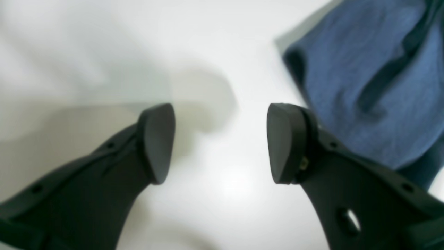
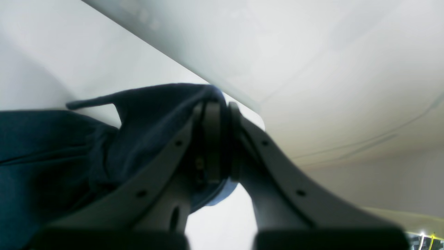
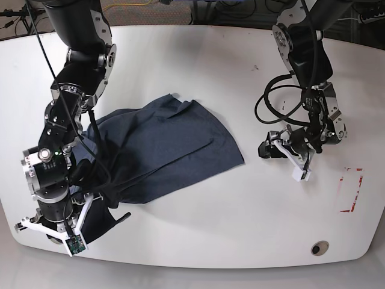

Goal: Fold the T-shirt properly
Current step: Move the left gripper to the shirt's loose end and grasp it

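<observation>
T-shirt pinched by right arm, lifted

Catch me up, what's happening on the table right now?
A two-arm robot is folding a dark blue T-shirt on a white table. The right gripper is shut on a bunch of the shirt's cloth at the near edge. The left gripper is open and empty, over bare table just beside the shirt. The shirt is rumpled, not yet folded.
</observation>
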Motion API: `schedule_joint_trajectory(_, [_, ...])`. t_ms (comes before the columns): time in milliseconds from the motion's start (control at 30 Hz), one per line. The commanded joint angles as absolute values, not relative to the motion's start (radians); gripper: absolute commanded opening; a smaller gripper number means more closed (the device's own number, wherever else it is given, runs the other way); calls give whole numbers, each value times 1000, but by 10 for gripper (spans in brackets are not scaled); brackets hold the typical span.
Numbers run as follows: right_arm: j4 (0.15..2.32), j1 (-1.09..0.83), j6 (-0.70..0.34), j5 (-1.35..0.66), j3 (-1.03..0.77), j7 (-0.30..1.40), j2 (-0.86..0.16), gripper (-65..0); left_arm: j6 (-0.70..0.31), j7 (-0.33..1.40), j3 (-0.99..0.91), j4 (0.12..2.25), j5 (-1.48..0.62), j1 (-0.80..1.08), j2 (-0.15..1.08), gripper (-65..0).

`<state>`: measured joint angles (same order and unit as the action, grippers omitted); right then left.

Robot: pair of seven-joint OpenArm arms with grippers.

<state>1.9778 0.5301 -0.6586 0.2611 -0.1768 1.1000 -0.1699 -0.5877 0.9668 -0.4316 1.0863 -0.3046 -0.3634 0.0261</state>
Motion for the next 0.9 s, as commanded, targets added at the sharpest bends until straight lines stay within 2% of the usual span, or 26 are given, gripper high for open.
schedule_joint_trajectory(0, [1994, 547, -654, 263, -179, 1076, -179, -650, -590, 926, -426, 1023, -302, -386, 12, -256])
schedule_joint_trajectory(300, [1994, 545, -654, 262, -180, 1076, -179, -650, -590, 891, -354, 912, -309, -415, -36, -256])
schedule_joint_trajectory(633, [1994, 545, -654, 262, -180, 1075, -177, -650, -590, 866, -320, 906, -303, -415, -127, -257])
schedule_joint_trajectory(867, [1994, 545, -654, 262, -180, 1075, -177, -650, -590, 866, -320, 905, -302, -417, -137, -260])
